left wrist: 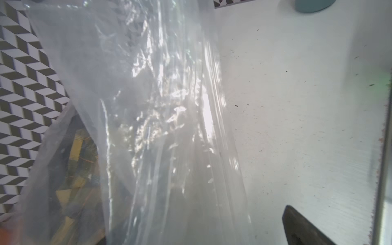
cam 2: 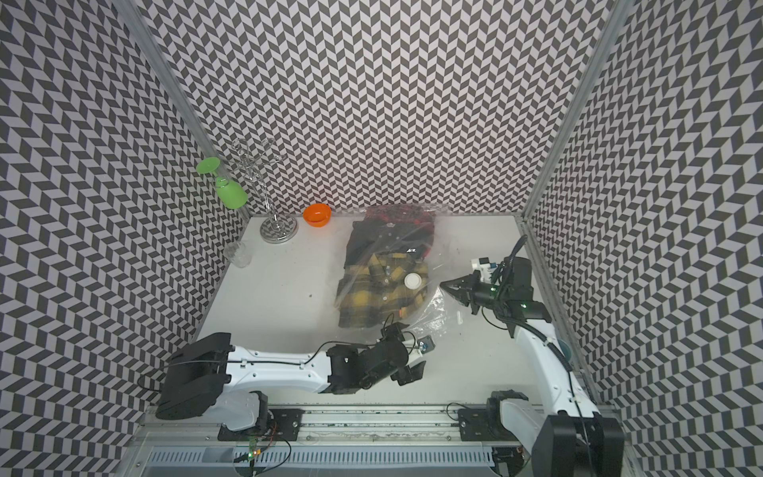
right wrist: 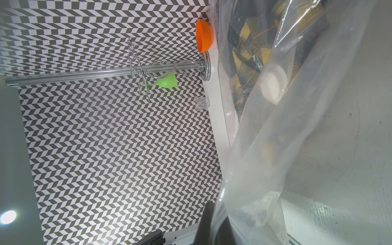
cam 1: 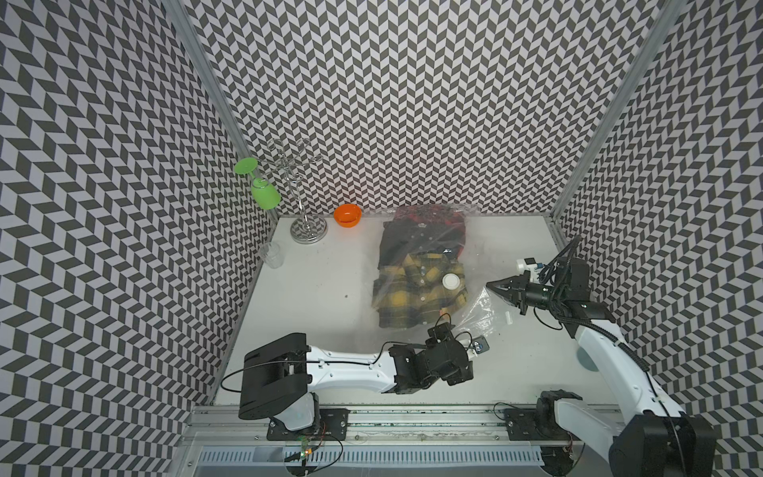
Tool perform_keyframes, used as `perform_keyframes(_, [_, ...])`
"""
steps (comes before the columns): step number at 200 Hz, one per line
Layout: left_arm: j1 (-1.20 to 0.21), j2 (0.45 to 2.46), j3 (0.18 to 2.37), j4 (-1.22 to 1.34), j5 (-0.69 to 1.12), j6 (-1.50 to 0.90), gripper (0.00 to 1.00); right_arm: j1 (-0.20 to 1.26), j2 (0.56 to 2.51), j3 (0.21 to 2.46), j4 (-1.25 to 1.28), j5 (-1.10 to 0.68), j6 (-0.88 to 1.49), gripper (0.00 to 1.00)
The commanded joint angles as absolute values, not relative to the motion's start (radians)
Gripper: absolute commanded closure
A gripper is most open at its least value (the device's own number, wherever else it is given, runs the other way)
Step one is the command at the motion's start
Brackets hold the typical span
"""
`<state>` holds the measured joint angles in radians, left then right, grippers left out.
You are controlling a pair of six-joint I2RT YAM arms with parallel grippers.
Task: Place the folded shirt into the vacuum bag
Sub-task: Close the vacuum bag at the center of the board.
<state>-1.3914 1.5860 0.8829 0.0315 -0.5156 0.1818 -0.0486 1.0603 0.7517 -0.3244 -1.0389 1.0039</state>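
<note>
Pinching the clear film of the vacuum bag (cam 1: 481, 307) at its side nearest the right edge of the desk (cam 1: 322, 297), the right claw (cam 1: 493, 285) has its jaws pressed together. The right wrist view shows the plastic rising to its dark fingers (right wrist: 206, 220).

The left claw (cam 1: 452, 351) is spread and grips nothing. It sits near the front edge, just beside the bag's crinkled near end. Only one of its fingers (left wrist: 297, 229) shows in the left wrist view, far off to one side, with the film hanging close in front of the camera.

The bag stretches from the far edge toward the middle of the desk, right of centre. The folded shirt (cam 1: 417, 291), yellow and dark plaid, lies flat inside it at the end nearer the front, with the round white valve (cam 1: 451, 281) resting over it. Beyond it in the same bag are a dark shirt (cam 1: 413, 243) and, against the far edge, a red shirt (cam 1: 429, 214). A small white zip slider (cam 1: 508, 319) sits on the loose film between the two claws.

Toward the far left corner stand a wire rack (cam 1: 307, 231) with a green goblet (cam 1: 264, 194) hanging upside down from it, an orange bowl (cam 1: 347, 215) and a clear cup (cam 1: 271, 255). A teal cup stands at the right edge, partly under the right arm.
</note>
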Motion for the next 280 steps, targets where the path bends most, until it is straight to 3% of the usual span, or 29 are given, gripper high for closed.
perform_keyframes(1, [-1.427, 1.623, 0.887, 0.107, -0.758, 0.238, 0.03, -0.051, 1.055, 0.778, -0.207, -1.048, 1.027, 1.00])
perform_keyframes(76, [-1.411, 1.532, 0.811, 0.270, -0.781, 0.306, 0.31, -0.052, 1.079, 0.788, -0.178, -1.045, 1.039, 0.96])
perform_keyframes(97, [-1.382, 1.509, 0.800, 0.277, -0.745, 0.316, 0.53, -0.049, 1.086, 0.797, -0.169, -1.046, 1.046, 0.95])
perform_keyframes(133, [-1.287, 1.435, 0.786, 0.262, -0.624, 0.282, 1.00, -0.049, 1.113, 0.830, -0.168, -1.052, 1.039, 0.88])
perform_keyframes(147, [-1.245, 1.410, 0.781, 0.265, -0.560, 0.274, 1.00, -0.049, 1.123, 0.840, -0.160, -1.055, 1.038, 0.82])
perform_keyframes(171, [-1.168, 1.380, 0.786, 0.258, -0.451, 0.245, 1.00, -0.049, 1.150, 0.872, -0.152, -1.065, 1.037, 0.59])
perform_keyframes(187, [-1.111, 1.364, 0.798, 0.246, -0.375, 0.210, 1.00, -0.048, 1.173, 0.902, -0.168, -1.068, 1.025, 0.50])
perform_keyframes(235, [-0.941, 1.386, 0.818, 0.225, -0.189, 0.070, 1.00, -0.052, 1.236, 1.042, -0.376, -0.962, 0.862, 0.38])
perform_keyframes(280, [-0.866, 1.428, 0.850, 0.217, -0.113, -0.015, 1.00, -0.048, 1.261, 1.114, -0.507, -0.792, 0.767, 0.37])
